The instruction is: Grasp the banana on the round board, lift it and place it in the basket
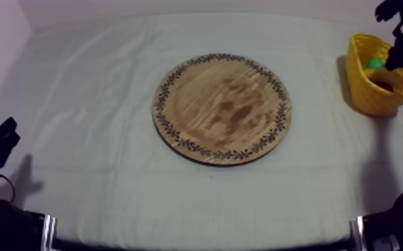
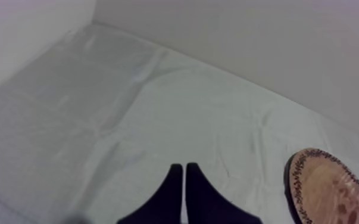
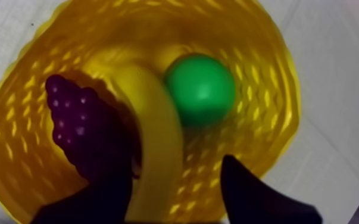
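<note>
From above, my right gripper (image 1: 396, 61) hangs over the yellow woven basket (image 1: 371, 93), hiding a little of its contents. Left wrist: the fingers of my left gripper (image 2: 184, 168) lie together, a narrow wedge. Right wrist: fingers wide apart above the curved yellow toy banana (image 3: 152, 137), which lies in the basket, one end cut off.

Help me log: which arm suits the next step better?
Right. The right claw hangs open over the basket, banana lying inside; it probably need only lift away. The left claw rests shut across the table.
</note>
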Tool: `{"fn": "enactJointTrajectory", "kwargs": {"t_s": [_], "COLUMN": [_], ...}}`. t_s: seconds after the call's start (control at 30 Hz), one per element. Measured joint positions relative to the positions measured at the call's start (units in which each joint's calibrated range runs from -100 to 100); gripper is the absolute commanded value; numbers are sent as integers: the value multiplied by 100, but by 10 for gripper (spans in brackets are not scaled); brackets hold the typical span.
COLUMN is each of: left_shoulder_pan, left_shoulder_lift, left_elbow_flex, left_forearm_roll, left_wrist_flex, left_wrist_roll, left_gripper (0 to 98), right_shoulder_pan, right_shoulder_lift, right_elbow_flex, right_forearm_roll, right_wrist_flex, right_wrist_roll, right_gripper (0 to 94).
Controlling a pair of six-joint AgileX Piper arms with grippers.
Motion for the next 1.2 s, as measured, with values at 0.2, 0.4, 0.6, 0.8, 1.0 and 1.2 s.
{"fn": "enactJointTrajectory", "kwargs": {"t_s": [0.2, 0.4, 0.6, 0.8, 1.0, 1.2], "left_shoulder_pan": [0, 0, 0, 0, 0, 0], "left_shoulder_lift": [0, 0, 0, 0, 0, 0], "left_elbow_flex": [0, 0, 0, 0, 0, 0], "left_forearm_roll": [0, 0, 0, 0, 0, 0], "left_wrist_flex": [0, 0, 0, 0, 0, 0], "left_wrist_roll": [0, 0, 0, 0, 0, 0], "left_gripper": [1, 1, 1, 1, 1, 1], "right_shoulder_pan": [-120, -283, -526, -866, -1128, -1406], "right_shoulder_lift": [-352, -1005, -2083, -3579, -5380, -7233], "right_elbow_flex": [88, 515, 1678, 3093, 4426, 5508], "right_forearm_roll": [-47, -337, -818, -1210, -1286, -1315], "right_wrist_flex": [-188, -308, -699, -997, -1278, -1344], "right_wrist_roll": [-216, -668, -876, -876, -958, -1088], "right_gripper": [278, 38, 10, 7, 7, 7]}}
